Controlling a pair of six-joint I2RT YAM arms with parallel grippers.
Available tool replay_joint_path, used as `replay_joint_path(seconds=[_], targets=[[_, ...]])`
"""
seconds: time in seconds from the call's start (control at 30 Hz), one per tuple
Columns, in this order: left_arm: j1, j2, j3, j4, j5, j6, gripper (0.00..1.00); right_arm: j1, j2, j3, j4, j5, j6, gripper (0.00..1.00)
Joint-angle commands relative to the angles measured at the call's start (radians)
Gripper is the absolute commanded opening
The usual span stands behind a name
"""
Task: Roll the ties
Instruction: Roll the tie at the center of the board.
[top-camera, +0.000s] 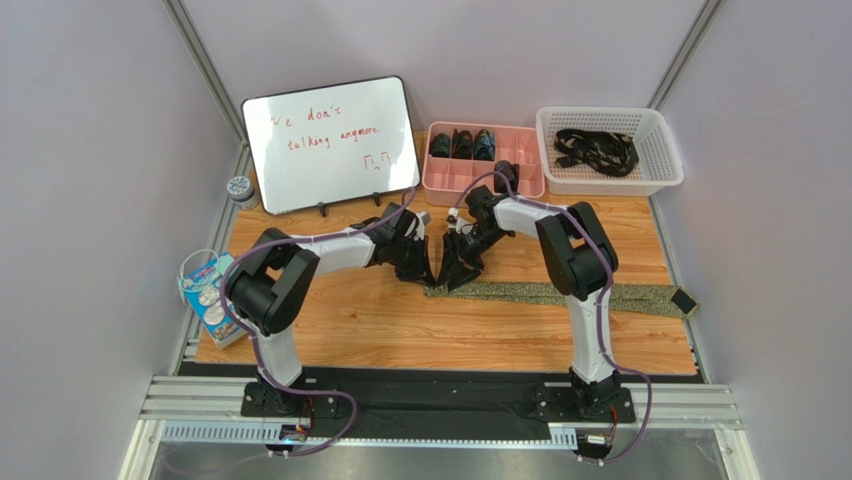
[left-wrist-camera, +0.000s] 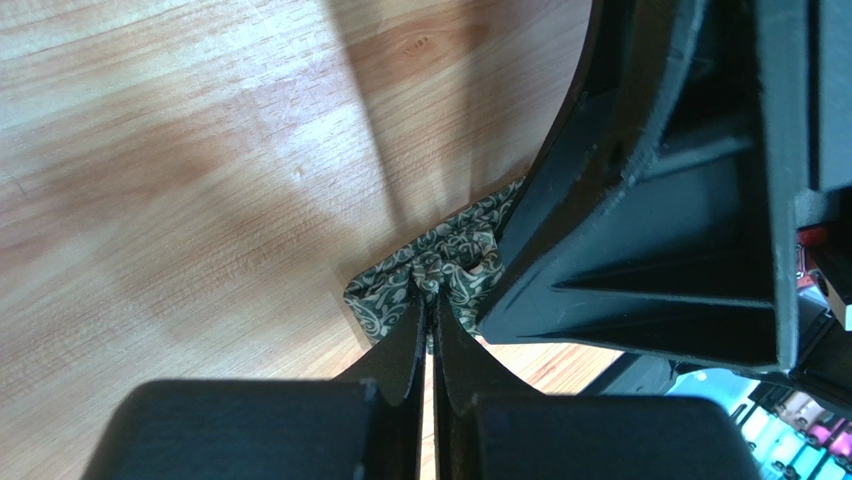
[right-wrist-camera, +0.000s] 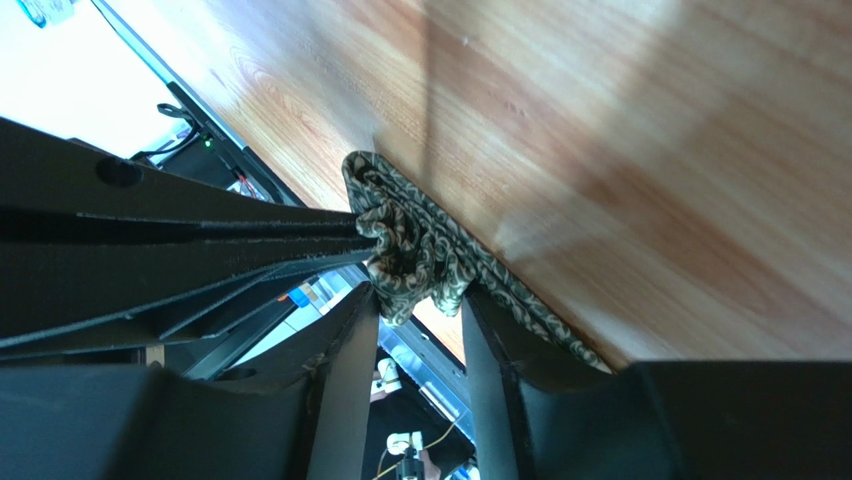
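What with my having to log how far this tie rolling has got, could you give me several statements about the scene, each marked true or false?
1. The left jaws are shut on the tie. True.
2. The tie is rolled along its whole length. False: only its left end is bunched up, and the rest lies flat along the table to the right.
3. The basket holds black ties. True.
4. The pink tray is empty. False: dark rolls sit in its back compartments.
5. The whiteboard is blank. False: it carries red writing.
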Motion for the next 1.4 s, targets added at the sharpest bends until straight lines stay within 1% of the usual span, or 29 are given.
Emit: replay_joint_path(seconds=[0.0, 0.07, 0.17, 0.2, 0.27, 0.3, 0.4, 0.47, 0.5, 0.53, 0.6, 0.67, 0.83, 0.9, 0.97, 1.07, 1.2, 1.23, 1.27, 1.33, 1.37], targets=[[-0.007, 0.028, -0.002, -0.081, -0.090, 0.036, 0.00, 0.008, 0.013, 0.034, 0.042, -0.018, 0.047, 0.37], [-0.009, 0.026, 0.000, -0.078, -0.093, 0.033, 0.00, 0.010, 0.018, 0.031, 0.046, -0.034, 0.058, 0.34], [-0.009, 0.029, 0.003, -0.079, -0.095, 0.030, 0.00, 0.013, 0.015, 0.027, 0.048, -0.043, 0.059, 0.26], [-0.009, 0.028, 0.004, -0.081, -0.098, 0.030, 0.00, 0.010, 0.015, 0.025, 0.046, -0.043, 0.058, 0.18], [-0.009, 0.023, 0.003, -0.078, -0.095, 0.026, 0.00, 0.010, 0.018, 0.019, 0.045, -0.040, 0.044, 0.09], [-0.009, 0.017, 0.001, -0.072, -0.092, 0.026, 0.00, 0.007, 0.020, 0.013, 0.042, -0.035, 0.039, 0.00], [-0.006, -0.018, -0.009, -0.062, -0.092, 0.024, 0.07, -0.008, 0.029, -0.006, 0.042, -0.017, 0.009, 0.00], [0.011, -0.053, -0.023, -0.050, -0.065, 0.013, 0.27, -0.019, 0.036, -0.016, 0.042, -0.011, -0.017, 0.00], [0.019, -0.079, -0.032, -0.020, -0.046, 0.006, 0.42, -0.027, 0.038, -0.021, 0.043, -0.002, -0.028, 0.00], [0.039, -0.092, -0.048, -0.009, -0.029, -0.016, 0.48, -0.031, 0.040, -0.032, 0.045, 0.001, -0.036, 0.00], [0.052, -0.127, -0.058, 0.007, 0.011, -0.026, 0.55, -0.042, 0.040, -0.041, 0.055, 0.011, -0.051, 0.00], [0.066, -0.148, -0.069, 0.001, 0.031, -0.037, 0.57, -0.045, 0.041, -0.050, 0.065, 0.009, -0.056, 0.00], [0.085, -0.187, -0.138, -0.001, 0.035, -0.051, 0.58, -0.045, 0.041, -0.065, 0.080, 0.020, -0.067, 0.00], [0.089, -0.184, -0.167, 0.042, 0.046, -0.056, 0.57, -0.047, 0.035, -0.075, 0.080, 0.034, -0.071, 0.00], [0.089, -0.170, -0.181, 0.104, 0.087, -0.072, 0.57, -0.047, 0.032, -0.098, 0.103, 0.035, -0.070, 0.00], [0.089, -0.126, -0.180, 0.157, 0.112, -0.108, 0.57, -0.047, 0.040, -0.111, 0.121, 0.032, -0.068, 0.00], [0.089, -0.072, -0.164, 0.197, 0.132, -0.144, 0.56, -0.047, 0.035, -0.130, 0.157, 0.026, -0.059, 0.00], [0.089, -0.069, -0.167, 0.203, 0.146, -0.154, 0.54, -0.047, 0.033, -0.131, 0.160, 0.026, -0.058, 0.00], [0.089, -0.058, -0.167, 0.240, 0.153, -0.160, 0.49, -0.047, 0.033, -0.133, 0.166, 0.026, -0.054, 0.00], [0.089, -0.055, -0.167, 0.248, 0.170, -0.171, 0.42, -0.047, 0.033, -0.139, 0.181, 0.025, -0.048, 0.00], [0.088, -0.058, -0.167, 0.257, 0.176, -0.171, 0.35, -0.045, 0.035, -0.142, 0.187, 0.020, -0.039, 0.00]])
